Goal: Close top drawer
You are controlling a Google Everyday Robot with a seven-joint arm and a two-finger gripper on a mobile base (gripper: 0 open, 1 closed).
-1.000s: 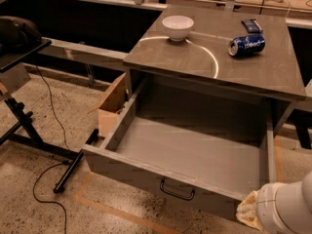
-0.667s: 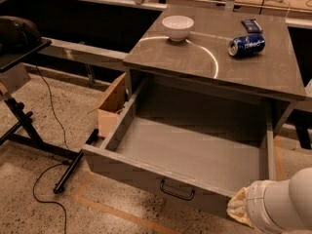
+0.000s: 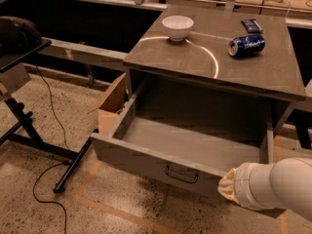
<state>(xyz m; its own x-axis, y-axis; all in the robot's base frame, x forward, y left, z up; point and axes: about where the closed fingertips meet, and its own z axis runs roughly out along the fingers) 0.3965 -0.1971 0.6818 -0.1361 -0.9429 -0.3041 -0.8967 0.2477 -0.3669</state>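
The top drawer point(image 3: 146, 161) stands pulled far out of the grey cabinet, and its deep inside shows nothing in it. Its flat grey front panel carries a small dark loop handle point(image 3: 181, 174) at the centre. My gripper point(image 3: 225, 186) is at the end of the white arm at the lower right. It is against the right end of the drawer's front panel, to the right of the handle. The two lower drawers are hidden behind the open one.
On the cabinet top point(image 3: 253, 77) stand a white bowl point(image 3: 177, 27), a blue can point(image 3: 247, 45) on its side and a small dark packet point(image 3: 251, 25). A cardboard box point(image 3: 113, 104) sits left of the drawer. A black stand point(image 3: 29, 130) and a cable point(image 3: 46, 199) are on the floor at the left.
My arm has moved left and forward, reaching the right end of the drawer front. The drawer has moved a little way in.
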